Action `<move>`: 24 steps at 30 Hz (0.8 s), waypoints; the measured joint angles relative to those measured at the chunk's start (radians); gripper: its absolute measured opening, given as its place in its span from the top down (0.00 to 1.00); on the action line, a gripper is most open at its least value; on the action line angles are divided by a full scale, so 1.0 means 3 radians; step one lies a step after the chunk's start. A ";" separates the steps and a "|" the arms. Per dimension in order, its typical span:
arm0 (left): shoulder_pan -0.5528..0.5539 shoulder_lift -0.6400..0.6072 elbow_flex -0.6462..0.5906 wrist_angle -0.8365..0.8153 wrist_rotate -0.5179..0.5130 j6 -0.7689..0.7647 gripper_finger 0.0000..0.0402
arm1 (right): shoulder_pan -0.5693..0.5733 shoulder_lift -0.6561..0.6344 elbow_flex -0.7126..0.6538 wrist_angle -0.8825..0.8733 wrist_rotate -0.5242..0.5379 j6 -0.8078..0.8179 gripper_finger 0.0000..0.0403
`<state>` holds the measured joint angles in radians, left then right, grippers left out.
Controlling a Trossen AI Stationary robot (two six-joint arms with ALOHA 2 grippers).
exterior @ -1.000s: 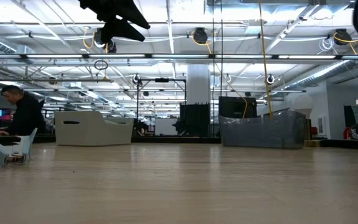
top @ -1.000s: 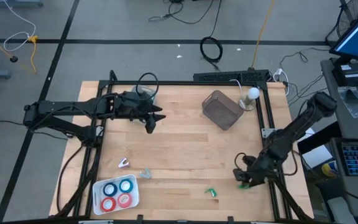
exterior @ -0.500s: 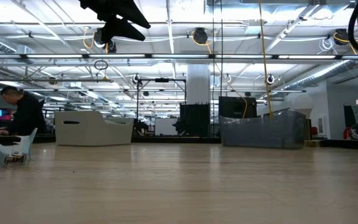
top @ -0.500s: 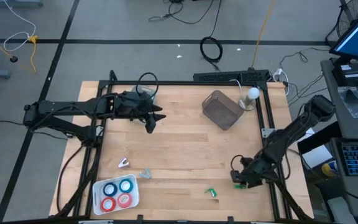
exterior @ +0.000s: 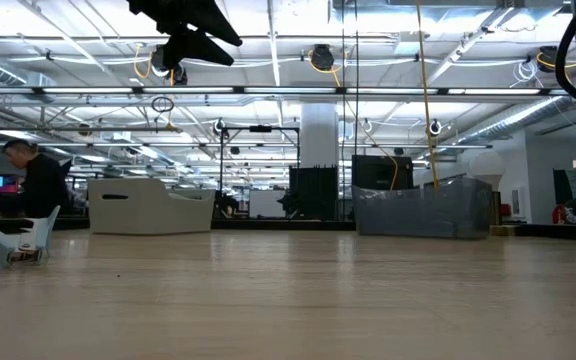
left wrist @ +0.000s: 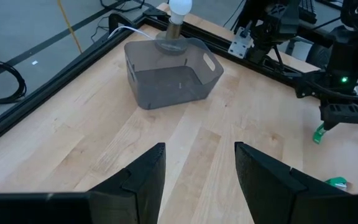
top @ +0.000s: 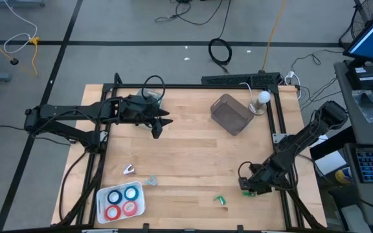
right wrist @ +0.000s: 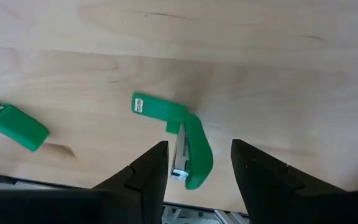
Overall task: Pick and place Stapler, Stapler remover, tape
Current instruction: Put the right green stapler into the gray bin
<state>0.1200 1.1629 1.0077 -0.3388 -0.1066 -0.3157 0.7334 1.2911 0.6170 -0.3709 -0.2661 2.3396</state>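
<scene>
The right gripper [right wrist: 194, 177] hangs low over the front right part of the table [top: 193, 162], its two fingers [right wrist: 145, 174] spread wide with nothing between them. Directly below, in the gap, lies a green stapler [right wrist: 179, 140] sprawled open at its hinge, one arm flat and the other bent away.

That open pose looks like the main risk. If the fingers close across only one arm, the other could swing or the whole thing could twist and slip out. A squeeze near the hinge might snap it shut and jolt it loose.

A second small green piece [right wrist: 14, 126] lies near the stapler but apart from it; a nudge from the descending fingers could push either item toward the table's edge rail, which is close by.

The gray bin [top: 232, 114] sits well away at the back, so a weak hold would have a long carry in which to fail.

The tape rolls sit in a white tray [top: 102, 194] at the front left corner, with two small pale items [top: 129, 169] near it. The left gripper [left wrist: 194, 177] waits at the back left, fingers apart and empty.
</scene>
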 joint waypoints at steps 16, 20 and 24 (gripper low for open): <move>0.0000 0.0000 -0.0001 -0.0001 0.0004 -0.0024 0.51 | 0.0002 0.0215 0.0004 0.0051 0.0004 -0.0087 0.67; -0.0007 0.0000 -0.0001 -0.0001 0.0005 -0.0037 0.51 | 0.0004 0.0215 0.0004 0.0054 0.0014 -0.0078 0.70; -0.0042 0.0000 -0.0001 -0.0001 0.0005 -0.0035 0.51 | 0.0004 0.0215 0.0004 0.0055 0.0013 -0.0080 0.71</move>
<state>0.1073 1.1629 1.0073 -0.3389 -0.1051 -0.3261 0.7345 1.3556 0.6182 -0.3542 -0.2623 2.3157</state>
